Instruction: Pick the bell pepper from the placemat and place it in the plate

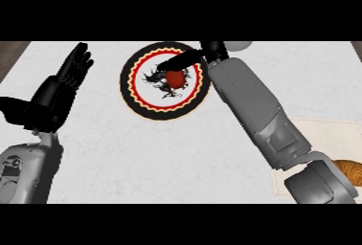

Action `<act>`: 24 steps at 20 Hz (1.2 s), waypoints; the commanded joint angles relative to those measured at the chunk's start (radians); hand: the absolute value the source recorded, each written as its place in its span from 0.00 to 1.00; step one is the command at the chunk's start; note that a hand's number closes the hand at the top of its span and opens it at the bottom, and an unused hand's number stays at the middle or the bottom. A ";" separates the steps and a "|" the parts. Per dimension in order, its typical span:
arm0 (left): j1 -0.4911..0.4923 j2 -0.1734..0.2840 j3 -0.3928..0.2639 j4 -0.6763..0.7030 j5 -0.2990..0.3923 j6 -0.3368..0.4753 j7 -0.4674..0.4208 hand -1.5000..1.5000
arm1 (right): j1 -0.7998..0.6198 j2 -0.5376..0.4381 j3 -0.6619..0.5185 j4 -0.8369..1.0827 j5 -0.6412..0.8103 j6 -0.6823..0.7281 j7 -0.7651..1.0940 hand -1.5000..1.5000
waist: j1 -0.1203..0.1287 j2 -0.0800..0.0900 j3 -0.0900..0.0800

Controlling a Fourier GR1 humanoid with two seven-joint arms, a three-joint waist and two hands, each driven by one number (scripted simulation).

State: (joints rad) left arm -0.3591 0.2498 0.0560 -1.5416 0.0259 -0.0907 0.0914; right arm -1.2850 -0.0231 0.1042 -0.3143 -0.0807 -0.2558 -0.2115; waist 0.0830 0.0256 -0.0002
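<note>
The red bell pepper lies in the middle of the round plate, which has a black rim, a red and yellow ring and a white centre with dark marks. My right hand reaches in over the plate's far edge. Its fingers are stretched out leftward just above the pepper, and I see none of them curled round it. The right forearm runs diagonally from the lower right up to the plate. The beige placemat lies at the right, partly hidden by that arm. My left hand rests open at the left, fingers pointing up.
A brown, rounded object sits on the placemat at the right edge, behind my right elbow. The white marbled counter spreads between the arms. Dark strips of the counter's edge show at the top corners.
</note>
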 commanded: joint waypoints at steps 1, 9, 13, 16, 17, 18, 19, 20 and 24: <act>0.045 -0.026 -0.014 -0.059 -0.012 0.028 0.019 0.50 | 0.000 -0.061 -0.070 0.041 -0.045 0.069 -0.064 0.00 | -0.021 -0.007 0.001; 0.029 -0.007 0.018 -0.015 -0.006 0.012 -0.003 0.50 | 0.077 -0.211 -0.097 0.091 -0.039 0.279 -0.229 0.00 | -0.045 -0.006 0.001; 0.025 -0.007 0.028 -0.038 -0.008 0.029 0.041 0.50 | 0.092 -0.235 -0.086 0.134 -0.004 0.287 -0.268 0.00 | -0.039 -0.006 0.001; 0.039 -0.032 -0.011 -0.081 -0.033 0.042 0.047 0.50 | 0.099 -0.331 -0.101 0.148 -0.010 0.395 -0.287 0.00 | -0.037 -0.005 0.002; 0.094 0.011 0.045 -0.067 0.034 -0.030 -0.008 0.50 | 0.110 -0.302 -0.098 0.145 -0.001 0.360 -0.307 0.00 | -0.037 -0.008 0.001; 0.046 0.011 0.032 -0.070 0.000 0.001 0.048 0.50 | 0.096 -0.310 -0.093 0.150 0.008 0.379 -0.297 0.00 | -0.039 -0.008 0.001; 0.019 0.022 0.038 -0.030 0.005 -0.014 0.029 0.50 | 0.139 -0.322 -0.085 0.162 0.021 0.372 -0.361 0.00 | -0.034 0.000 0.002; 0.021 -0.011 0.018 -0.062 -0.002 0.012 0.052 0.50 | 0.133 -0.335 -0.089 0.152 0.020 0.402 -0.342 0.00 | -0.045 -0.009 0.001; 0.027 0.001 0.032 -0.040 0.011 -0.014 0.017 0.50 | 0.109 -0.392 -0.086 0.177 0.045 0.370 -0.366 0.00 | -0.024 0.002 0.002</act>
